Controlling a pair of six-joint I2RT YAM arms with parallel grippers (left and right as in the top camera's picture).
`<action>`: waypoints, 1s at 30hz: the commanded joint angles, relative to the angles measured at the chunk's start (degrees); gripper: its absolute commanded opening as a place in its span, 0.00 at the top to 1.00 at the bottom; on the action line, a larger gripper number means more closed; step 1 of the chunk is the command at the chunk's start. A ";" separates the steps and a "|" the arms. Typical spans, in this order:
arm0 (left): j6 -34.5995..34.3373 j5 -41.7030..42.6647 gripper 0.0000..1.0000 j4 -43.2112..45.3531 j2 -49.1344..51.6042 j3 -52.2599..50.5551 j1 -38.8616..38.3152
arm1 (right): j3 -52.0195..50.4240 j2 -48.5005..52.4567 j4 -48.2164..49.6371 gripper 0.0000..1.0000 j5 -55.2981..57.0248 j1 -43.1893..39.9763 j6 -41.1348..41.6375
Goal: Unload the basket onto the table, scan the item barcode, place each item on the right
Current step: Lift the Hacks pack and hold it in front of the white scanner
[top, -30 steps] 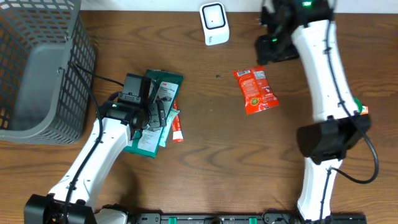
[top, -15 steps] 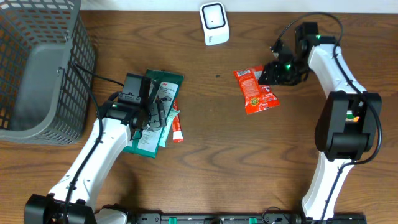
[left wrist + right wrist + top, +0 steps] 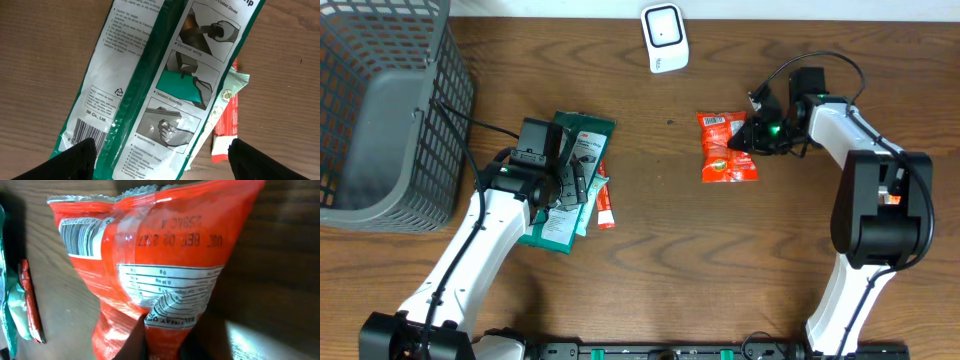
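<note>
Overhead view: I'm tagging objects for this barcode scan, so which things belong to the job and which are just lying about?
In the job: red snack bag, pinched by the right gripper; white scanner at the far edge.
Lying about: green glove packet and mint-green sachet under the open left gripper; small red packet beside them; grey basket.

Wooden table (image 3: 660,275), basket (image 3: 382,135), scanner (image 3: 664,37), red pouch (image 3: 723,155), glove packet (image 3: 590,135)
</note>
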 commanded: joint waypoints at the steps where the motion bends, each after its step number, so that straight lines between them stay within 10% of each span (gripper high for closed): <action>1: 0.11 -0.31 0.15 0.00 0.13 -0.13 0.04 | -2.14 -1.33 -1.42 0.99 5.01 -1.55 -1.64; 17: 0.11 -0.31 0.15 0.00 0.13 -0.13 0.04 | -1.40 -32.76 1.62 0.99 31.85 14.01 -15.52; 30: 0.11 -0.31 0.15 -0.02 0.13 -0.13 0.04 | 28.22 -19.52 -8.33 0.99 40.44 21.68 -21.66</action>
